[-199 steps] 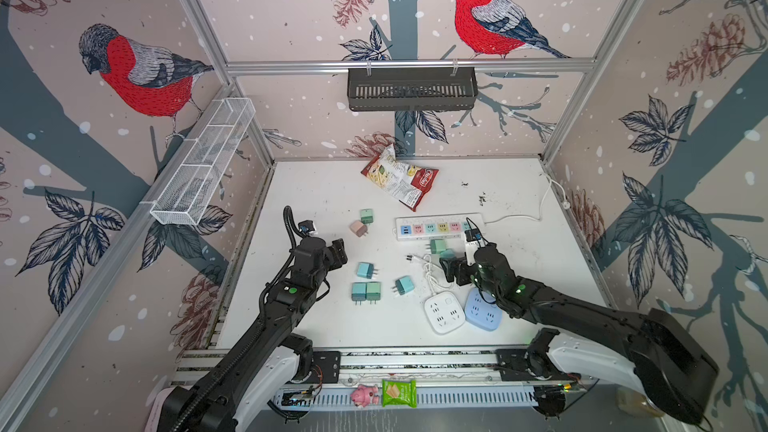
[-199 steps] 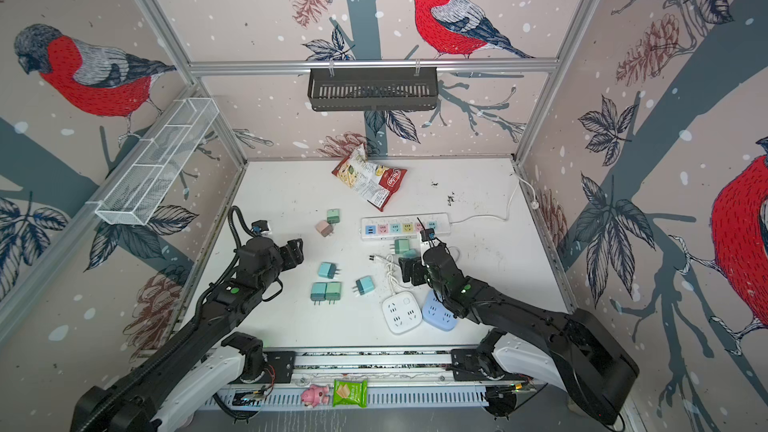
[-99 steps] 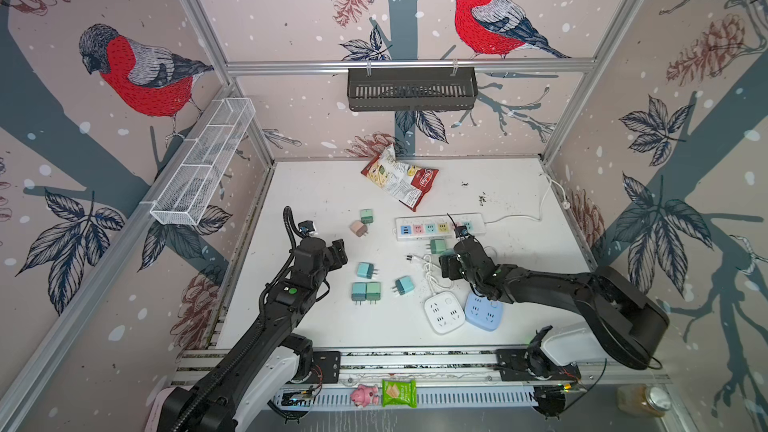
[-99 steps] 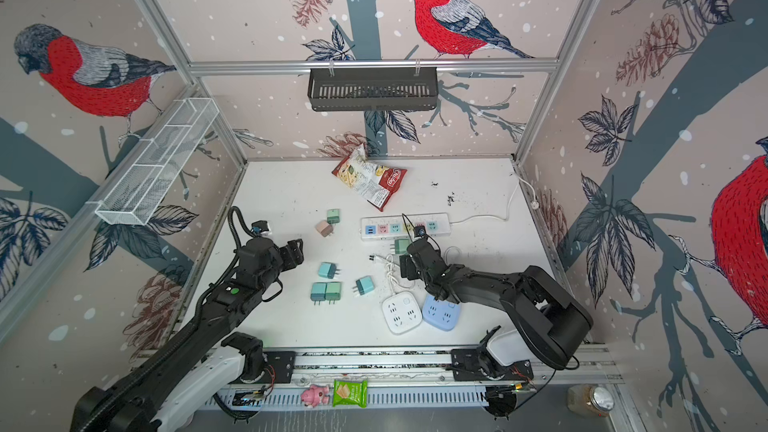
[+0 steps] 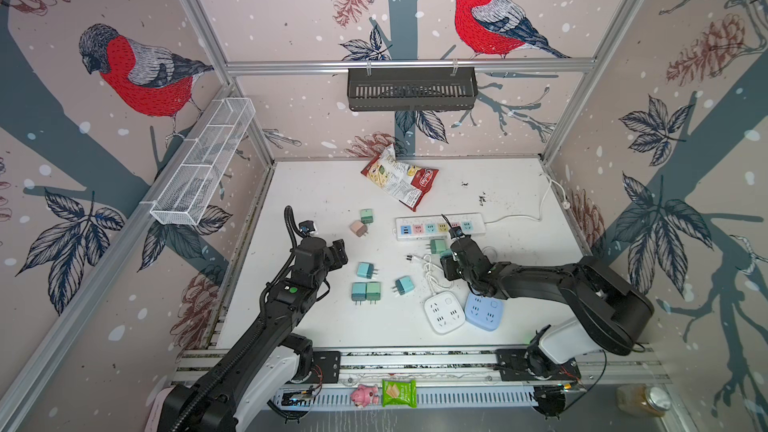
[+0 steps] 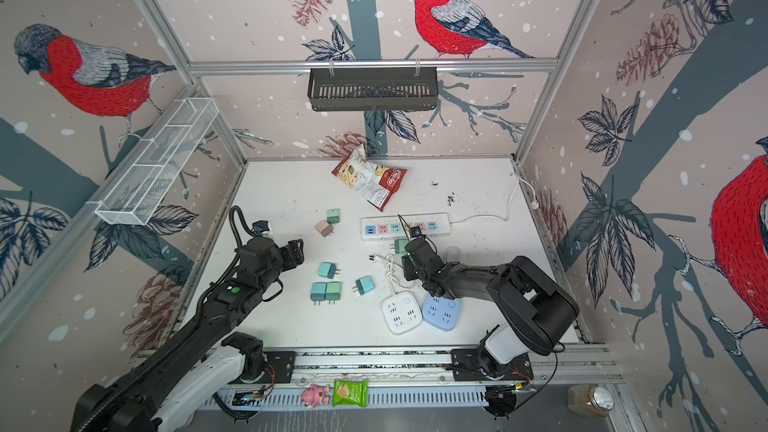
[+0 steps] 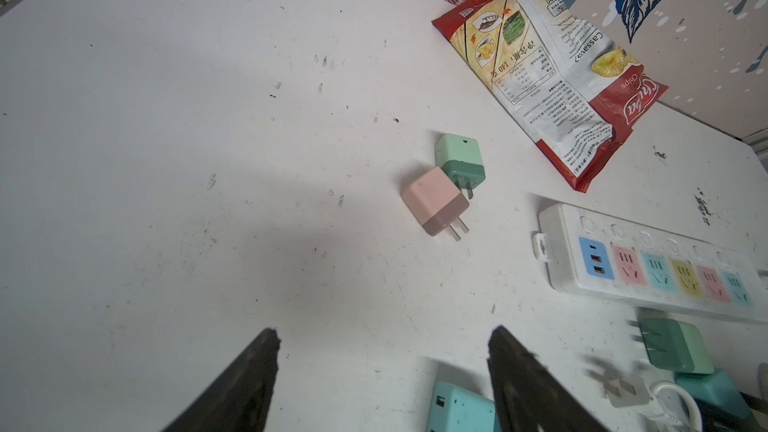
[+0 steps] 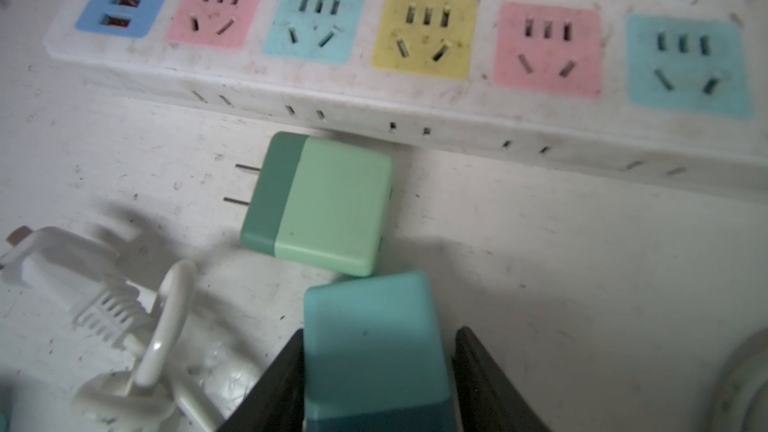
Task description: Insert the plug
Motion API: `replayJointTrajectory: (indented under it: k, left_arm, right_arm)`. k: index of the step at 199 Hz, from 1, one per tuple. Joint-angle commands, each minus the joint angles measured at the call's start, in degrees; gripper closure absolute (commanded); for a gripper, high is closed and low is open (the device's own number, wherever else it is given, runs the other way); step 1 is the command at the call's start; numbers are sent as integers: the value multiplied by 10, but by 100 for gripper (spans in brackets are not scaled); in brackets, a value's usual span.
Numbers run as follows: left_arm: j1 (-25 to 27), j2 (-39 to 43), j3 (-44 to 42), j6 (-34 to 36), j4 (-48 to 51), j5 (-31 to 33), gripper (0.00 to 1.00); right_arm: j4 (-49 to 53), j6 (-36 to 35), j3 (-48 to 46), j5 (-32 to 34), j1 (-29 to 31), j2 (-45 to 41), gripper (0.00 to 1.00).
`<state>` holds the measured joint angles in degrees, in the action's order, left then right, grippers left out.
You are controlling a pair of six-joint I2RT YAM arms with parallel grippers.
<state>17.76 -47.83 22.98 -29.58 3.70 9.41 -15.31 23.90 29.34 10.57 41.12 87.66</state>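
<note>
R gripper sits low in the right wrist view, straddling a teal two-tone cube-shaped plastic plug. One finger lies against the plug, the other is just beside it w/ a thin gap, so can't tell if the grip is firm.

Above it in that frame, a light-green cube plug lies flat, prongs toward frame left. It sits between the teal plug and the white plastic power strip w/ coloured sockets, just beside the strip's side wall. All sockets that show are free. A white cable w/ moulded plug coils at lower left.

L gripper is spread wide w/ nothing between the fingers, above bare white tabletop. In a top view it's left of centre, well apart from the strip.

Around, in a top view:
- red-and-white chips bag, upper centre
- pink cube plug, touching a green one
- square white socket block beside a blue one, below the R arm
</note>
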Motion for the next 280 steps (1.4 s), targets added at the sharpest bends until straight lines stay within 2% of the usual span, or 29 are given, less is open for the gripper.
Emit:
replayJointTrajectory:
  k: [1,41,80,106,113,133,157,173,202,234,243,251,262,280]
  left_arm:
    - [1,1,1,-1,-1,6,20]
    - [1,0,1,-1,-2,6,20]
    - [0,-1,1,-2,-4,6,20]
    - [0,-5,1,-12,-25,-32,15]
    - [0,-8,4,-44,-23,-43,9]
    - [-4,-8,60,-118,22,-82,6]
    - [-1,21,142,-81,46,-83,3]
    - [-1,37,150,-77,14,-89,3]
    - [-2,35,111,-87,-88,-148,3]
    - [16,22,71,-23,-176,-189,21]
    - [30,18,73,14,-168,-173,25]
    - [42,14,69,20,-167,-155,26]
    - [54,6,56,22,-203,-168,27]
    - [115,-27,78,68,-208,-142,32]
  right_arm:
    - [13,0,3,-8,-2,13,46]
    - [30,3,15,-8,2,14,60]
    - [40,5,9,-3,8,-24,63]
    - [44,-5,7,6,7,-52,66]
    - [51,-10,12,9,6,-61,68]
    - [73,-23,31,18,8,-95,72]
    - [61,-44,15,25,9,-164,73]
    - [31,-60,-12,40,7,-221,73]
    - [-13,-88,-41,43,9,-293,79]
    - [-65,-114,-77,33,22,-338,83]
    - [-81,-122,-87,39,27,-348,84]
    - [-96,-130,-96,43,32,-355,85]
    - [-121,-142,-111,45,40,-366,87]
    - [-163,-162,-138,44,53,-387,90]
